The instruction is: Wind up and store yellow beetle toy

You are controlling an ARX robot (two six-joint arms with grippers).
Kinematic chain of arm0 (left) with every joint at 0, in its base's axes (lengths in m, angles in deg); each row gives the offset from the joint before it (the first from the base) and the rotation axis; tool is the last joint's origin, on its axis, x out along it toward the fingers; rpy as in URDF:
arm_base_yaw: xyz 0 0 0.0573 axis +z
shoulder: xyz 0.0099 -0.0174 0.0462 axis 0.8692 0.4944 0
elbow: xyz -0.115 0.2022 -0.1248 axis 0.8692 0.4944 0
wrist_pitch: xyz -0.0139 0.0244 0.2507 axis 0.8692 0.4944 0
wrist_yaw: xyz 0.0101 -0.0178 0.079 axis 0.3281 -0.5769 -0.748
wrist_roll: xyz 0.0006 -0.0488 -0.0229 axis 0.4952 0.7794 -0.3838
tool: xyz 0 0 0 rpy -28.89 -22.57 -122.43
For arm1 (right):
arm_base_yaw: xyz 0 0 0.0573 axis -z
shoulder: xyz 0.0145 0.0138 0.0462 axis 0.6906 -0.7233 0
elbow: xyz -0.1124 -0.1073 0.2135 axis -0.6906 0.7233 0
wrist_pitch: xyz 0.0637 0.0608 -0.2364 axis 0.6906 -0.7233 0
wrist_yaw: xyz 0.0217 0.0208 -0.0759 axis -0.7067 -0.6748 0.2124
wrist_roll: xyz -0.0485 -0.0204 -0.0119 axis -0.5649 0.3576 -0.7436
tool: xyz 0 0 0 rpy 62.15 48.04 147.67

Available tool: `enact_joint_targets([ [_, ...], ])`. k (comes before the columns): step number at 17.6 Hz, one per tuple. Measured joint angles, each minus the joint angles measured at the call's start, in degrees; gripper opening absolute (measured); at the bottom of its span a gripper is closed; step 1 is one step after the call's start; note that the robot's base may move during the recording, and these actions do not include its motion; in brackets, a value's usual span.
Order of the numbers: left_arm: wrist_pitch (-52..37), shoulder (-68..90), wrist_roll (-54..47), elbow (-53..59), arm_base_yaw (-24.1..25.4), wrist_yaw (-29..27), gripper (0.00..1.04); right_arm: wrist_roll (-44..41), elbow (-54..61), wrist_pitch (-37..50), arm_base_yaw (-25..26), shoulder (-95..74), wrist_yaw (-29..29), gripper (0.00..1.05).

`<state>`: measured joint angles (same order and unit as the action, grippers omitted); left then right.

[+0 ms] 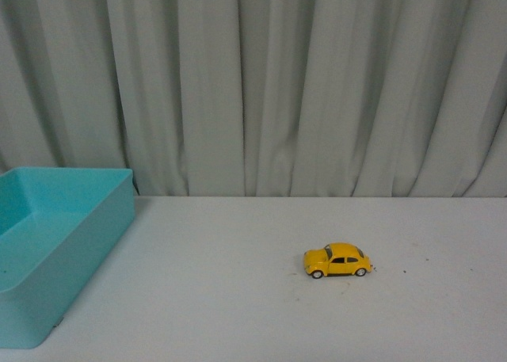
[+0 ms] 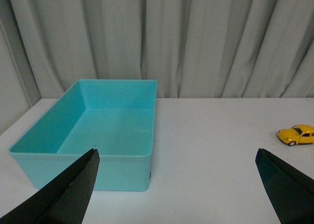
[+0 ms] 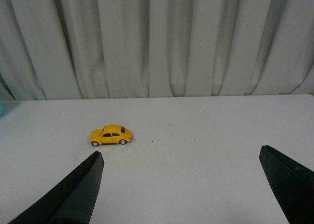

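Yellow beetle toy (image 1: 337, 261) sits alone on the white table (image 1: 238, 314), upright on all four silver wheels and side-on to the front camera. Its rounded nose points toward the robot's left. It is a little right of centre, well apart from the teal plastic bin (image 1: 71, 243) at the table's left edge. A few tiny dark specks dot the table just behind the car's tail.

Over to the left wrist camera: the left gripper (image 2: 175, 156) hangs above the table just in front of the bin, facing the grey pleated curtain (image 2: 196, 37). Its black fingers (image 2: 68, 194) are spread wide and there is nothing between them. The bin (image 2: 81, 155) shows a bare teal floor, and the car (image 2: 296, 135) is far off to one side, near the picture's edge.

Right wrist camera now: the right gripper (image 3: 180, 153) is also held level above the table, its fingers (image 3: 73, 197) flung wide apart and gripping nothing. The car (image 3: 111, 135) stands ahead of it, close to one fingertip's line but clear of it, with no contact. The curtain fills the whole backdrop.
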<state>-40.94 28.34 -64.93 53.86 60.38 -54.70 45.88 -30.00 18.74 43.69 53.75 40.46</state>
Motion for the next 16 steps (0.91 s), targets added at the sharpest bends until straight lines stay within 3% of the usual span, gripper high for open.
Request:
enact_joint_targets([
  [16, 0.1, 0.0, 0.0, 0.0, 0.0, 0.0, 0.98, 0.0, 0.0, -0.1, 0.0, 0.0, 0.0, 0.98],
])
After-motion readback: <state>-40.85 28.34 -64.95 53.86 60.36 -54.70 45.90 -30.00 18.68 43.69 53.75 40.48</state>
